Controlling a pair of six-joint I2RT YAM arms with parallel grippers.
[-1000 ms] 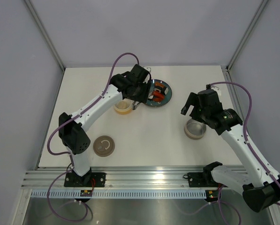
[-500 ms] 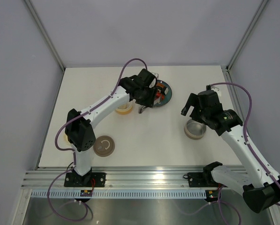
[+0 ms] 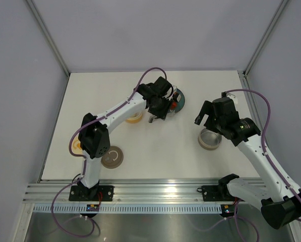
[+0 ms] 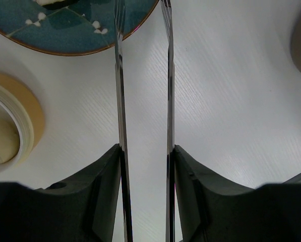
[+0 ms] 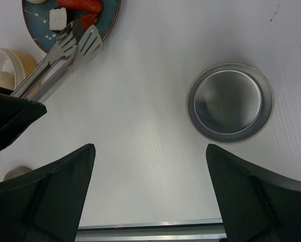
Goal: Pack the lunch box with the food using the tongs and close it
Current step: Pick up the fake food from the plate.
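Note:
My left gripper is shut on the silver tongs, one tong arm lying against each finger. The tong tips reach the near rim of the teal plate. On the plate lies food: a red sausage and a white sushi bit. The round cream lunch box stands left of the plate. My right gripper hangs open over bare table, with nothing between its fingers.
A round metal bowl sits under my right arm. A brown round lid lies near the left arm's base, with an orange round piece beside it. The table's metal front rail is well away from the right gripper.
My left arm has swung right toward the plate with the tongs in it, and its jaws have squeezed in slightly. The right arm has not moved.

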